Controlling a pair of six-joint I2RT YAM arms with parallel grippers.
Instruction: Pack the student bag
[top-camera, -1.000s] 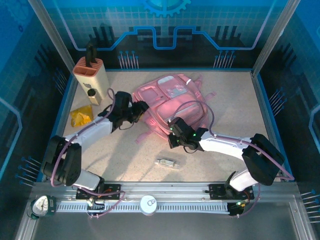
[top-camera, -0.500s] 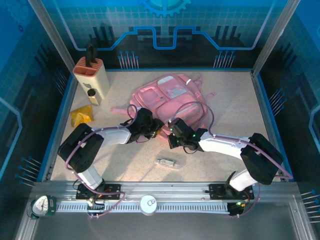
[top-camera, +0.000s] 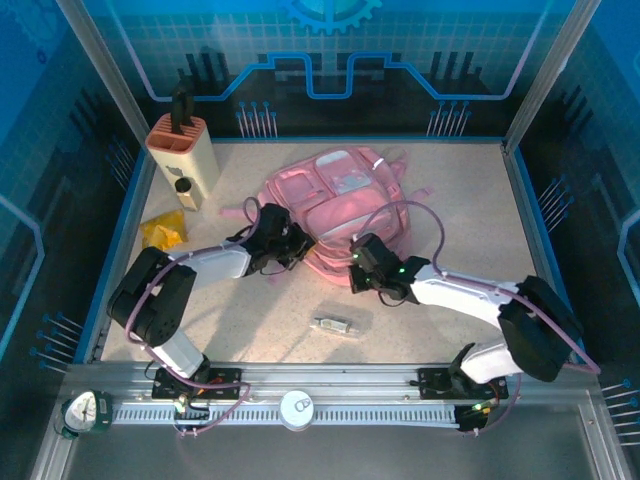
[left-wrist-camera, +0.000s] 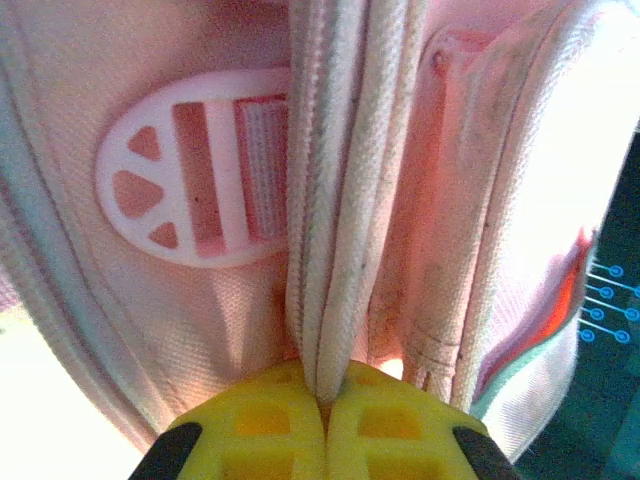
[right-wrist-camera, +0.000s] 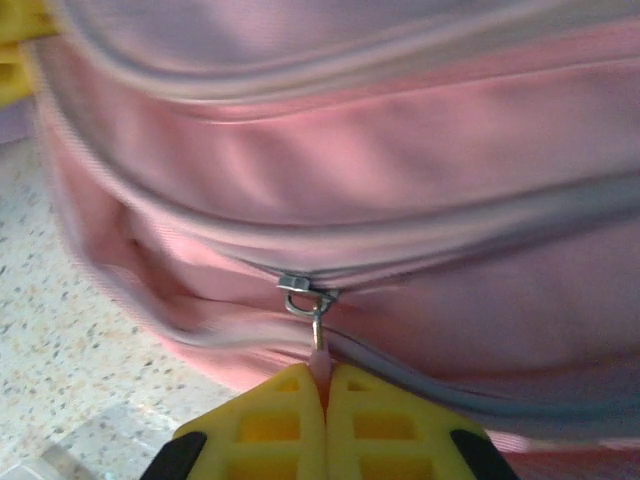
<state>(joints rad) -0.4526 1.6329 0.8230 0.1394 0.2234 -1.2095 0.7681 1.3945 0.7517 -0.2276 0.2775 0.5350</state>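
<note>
From above, the student bag (top-camera: 345, 200) lies flat in the middle of the speckled table (top-camera: 450, 180), toward the far side, with both arms reaching in to its near edge. The left gripper (top-camera: 291, 246) is at the bag's near-left corner and the right gripper (top-camera: 362, 268) at its near edge, a little apart from each other. The overhead view also takes in a beige holder (top-camera: 183, 158) at the far left, a yellow packet (top-camera: 162, 230) just in front of it, and a small clear-wrapped item (top-camera: 333, 324) lying on the table nearer the bases. Up close, the left wrist view shows the left gripper (left-wrist-camera: 322, 402) pinched tight on a cream piped seam (left-wrist-camera: 335, 200) of the bag, beside a white strap buckle (left-wrist-camera: 190, 165). The right wrist view shows the right gripper (right-wrist-camera: 323, 378) clamped on the zip pull (right-wrist-camera: 318, 335) hanging from a metal slider (right-wrist-camera: 298, 286).
</note>
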